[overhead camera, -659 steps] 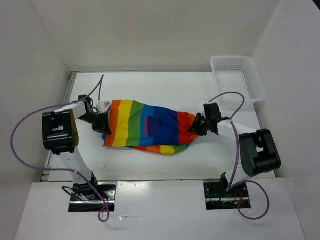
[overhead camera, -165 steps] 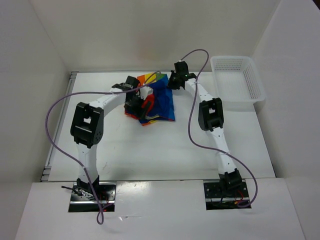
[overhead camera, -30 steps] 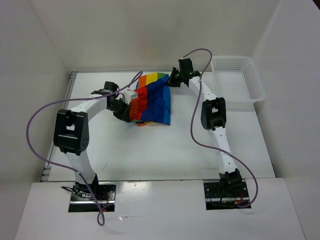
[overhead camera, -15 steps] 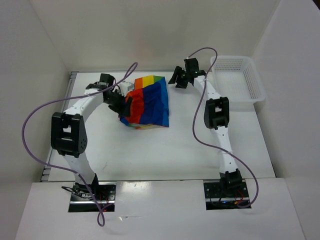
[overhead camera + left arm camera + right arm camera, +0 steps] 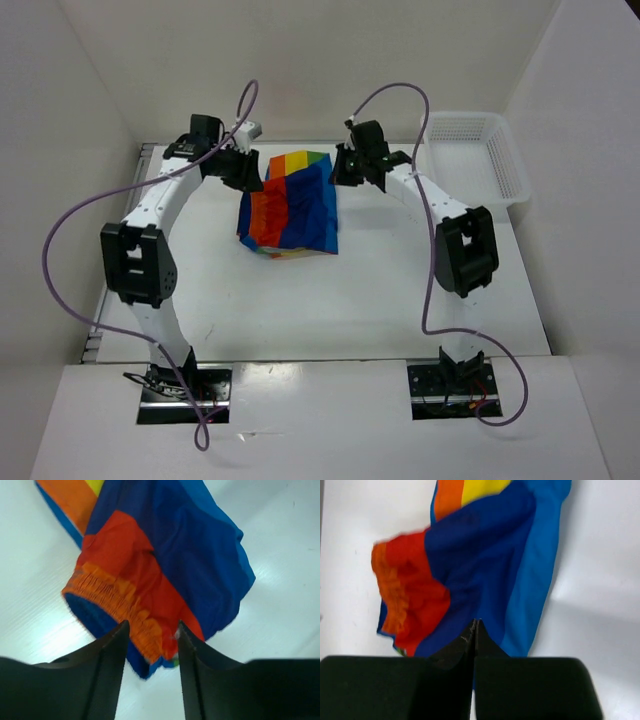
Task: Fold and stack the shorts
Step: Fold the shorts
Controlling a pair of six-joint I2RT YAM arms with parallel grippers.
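Shorts (image 5: 290, 205) lie folded but puffy. Left gripper (image 5: 152, 627) stands half open, empty; right gripper (image 5: 474, 623) is closed on nothing. Risk: a low jaw snags fabric and undoes the fold.

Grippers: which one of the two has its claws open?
The left gripper: its jaws stand apart, with a clear gap between them. The right gripper has its jaws pressed shut together.
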